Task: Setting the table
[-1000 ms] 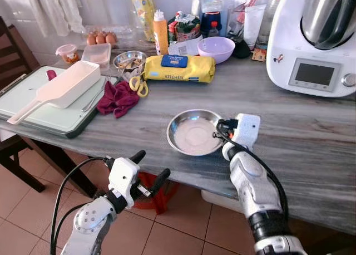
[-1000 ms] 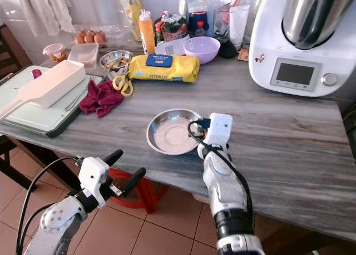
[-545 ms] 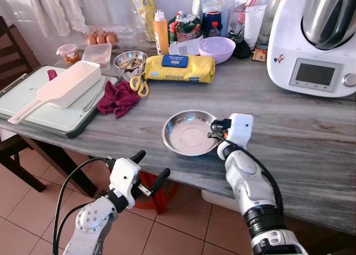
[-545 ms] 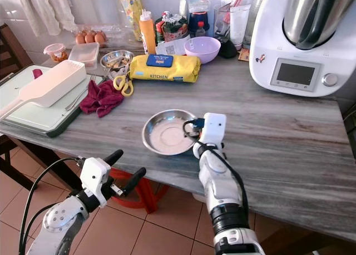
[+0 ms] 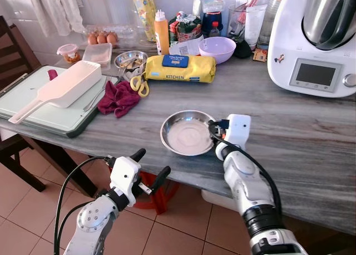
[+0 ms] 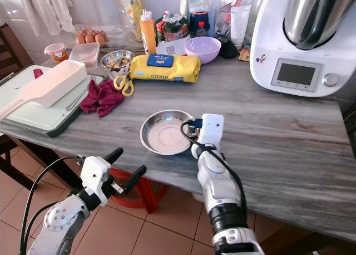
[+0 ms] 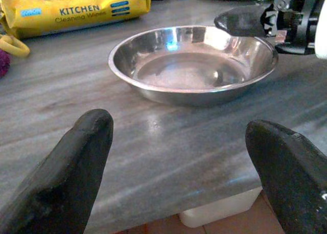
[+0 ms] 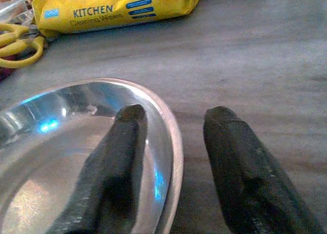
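Nearest, the left gripper (image 5: 149,167) hangs just off the table edge, fingers spread wide, holding nothing. On the grey wood-grain table (image 5: 311,138), the right gripper (image 8: 173,157) straddles the steel bowl's (image 5: 186,133) right rim, one finger inside, one outside, parted. Farther back, the yellow wipes pack (image 5: 179,68); the white appliance (image 5: 314,40) is cut off at right.

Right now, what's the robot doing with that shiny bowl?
The right gripper is at the bowl on the table, one finger inside the rim and one outside, open around it. The left gripper hangs open off the table's near edge, pointing toward the bowl.
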Controlling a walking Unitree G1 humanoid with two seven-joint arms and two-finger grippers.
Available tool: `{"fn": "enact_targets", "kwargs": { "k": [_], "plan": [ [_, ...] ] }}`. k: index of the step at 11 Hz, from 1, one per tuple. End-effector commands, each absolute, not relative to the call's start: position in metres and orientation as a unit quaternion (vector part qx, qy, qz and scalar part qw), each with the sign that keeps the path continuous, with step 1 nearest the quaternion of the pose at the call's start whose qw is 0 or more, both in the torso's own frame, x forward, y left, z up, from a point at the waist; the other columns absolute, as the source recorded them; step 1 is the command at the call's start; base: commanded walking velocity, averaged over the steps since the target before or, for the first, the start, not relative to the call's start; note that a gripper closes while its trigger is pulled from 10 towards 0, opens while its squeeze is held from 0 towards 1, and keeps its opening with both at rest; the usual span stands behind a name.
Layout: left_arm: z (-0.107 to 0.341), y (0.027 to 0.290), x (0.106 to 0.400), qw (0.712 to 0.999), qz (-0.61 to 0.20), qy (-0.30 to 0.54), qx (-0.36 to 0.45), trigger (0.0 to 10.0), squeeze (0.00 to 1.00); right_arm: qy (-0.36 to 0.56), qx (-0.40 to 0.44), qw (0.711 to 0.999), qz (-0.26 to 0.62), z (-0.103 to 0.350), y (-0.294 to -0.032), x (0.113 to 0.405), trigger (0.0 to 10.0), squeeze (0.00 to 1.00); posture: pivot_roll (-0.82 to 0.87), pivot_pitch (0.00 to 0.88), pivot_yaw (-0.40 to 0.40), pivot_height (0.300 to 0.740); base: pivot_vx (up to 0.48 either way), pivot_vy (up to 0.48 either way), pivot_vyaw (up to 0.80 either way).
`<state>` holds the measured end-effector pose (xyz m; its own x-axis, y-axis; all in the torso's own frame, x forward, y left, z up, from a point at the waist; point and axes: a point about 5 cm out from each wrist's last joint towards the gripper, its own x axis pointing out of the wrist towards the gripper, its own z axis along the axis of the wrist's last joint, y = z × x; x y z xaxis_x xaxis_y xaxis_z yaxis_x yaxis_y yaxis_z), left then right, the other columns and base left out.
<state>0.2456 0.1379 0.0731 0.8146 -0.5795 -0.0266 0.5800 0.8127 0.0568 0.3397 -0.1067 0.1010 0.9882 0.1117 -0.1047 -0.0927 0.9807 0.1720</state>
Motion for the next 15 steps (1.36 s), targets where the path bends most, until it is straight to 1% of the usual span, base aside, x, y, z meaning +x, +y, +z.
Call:
{"fn": "enact_targets", "kwargs": {
  "k": [1, 4, 6, 8, 10, 11, 13, 15],
  "plan": [
    [0.076, 0.139, 0.247, 0.952, -0.303, 0.002, 0.038, 10.0, 0.0, 0.059, 0.089, 0.993, 0.055, 0.1, -0.104, 0.338, 10.0, 1.0, 0.0, 0.032, 0.075, 0.74, 0.0, 0.0, 0.0],
    [0.078, 0.139, 0.249, 0.951, -0.305, 0.001, 0.041, 10.0, 0.0, 0.012, 0.077, 0.996, 0.05, 0.113, -0.112, 0.336, 10.0, 1.0, 0.0, 0.031, 0.081, 0.74, 0.0, 0.0, 0.0],
    [0.084, 0.138, 0.249, 0.951, -0.306, -0.006, 0.041, 10.0, 0.0, -0.023, 0.084, 0.995, 0.043, 0.125, -0.119, 0.335, 10.0, 1.0, 0.0, 0.031, 0.081, 0.74, 0.0, 0.0, 0.0],
    [0.089, 0.136, 0.248, 0.951, -0.306, -0.01, 0.039, 10.0, 0.0, -0.061, 0.052, 0.994, 0.07, 0.142, -0.118, 0.327, 10.0, 1.0, 0.0, 0.044, 0.074, 0.74, 0.0, 0.0, 0.0],
    [0.09, 0.14, 0.248, 0.959, -0.278, -0.014, 0.05, 10.0, 0.0, -0.055, 0.052, 0.994, 0.084, 0.139, -0.118, 0.317, 10.0, 1.0, -0.01, 0.052, 0.073, 0.74, 0.0, 0.0, 0.0],
    [0.09, 0.148, 0.259, 0.973, -0.219, -0.01, 0.074, 10.0, 0.0, -0.054, 0.032, 0.993, 0.097, 0.137, -0.118, 0.31, 10.0, 1.0, -0.01, 0.056, 0.069, 0.74, 0.0, 0.0, 0.0],
    [0.097, 0.16, 0.274, 0.988, -0.123, -0.02, 0.093, 10.0, 0.0, -0.059, -0.005, 0.991, 0.119, 0.138, -0.121, 0.294, 10.0, 1.0, -0.02, 0.069, 0.067, 0.74, 0.0, 0.0, 0.0],
    [0.099, 0.165, 0.278, 0.991, -0.084, -0.022, 0.102, 10.0, 0.0, -0.055, -0.016, 0.991, 0.118, 0.136, -0.126, 0.286, 10.0, 1.0, -0.03, 0.074, 0.067, 0.74, 0.0, 0.0, 0.0]
  ]
}}
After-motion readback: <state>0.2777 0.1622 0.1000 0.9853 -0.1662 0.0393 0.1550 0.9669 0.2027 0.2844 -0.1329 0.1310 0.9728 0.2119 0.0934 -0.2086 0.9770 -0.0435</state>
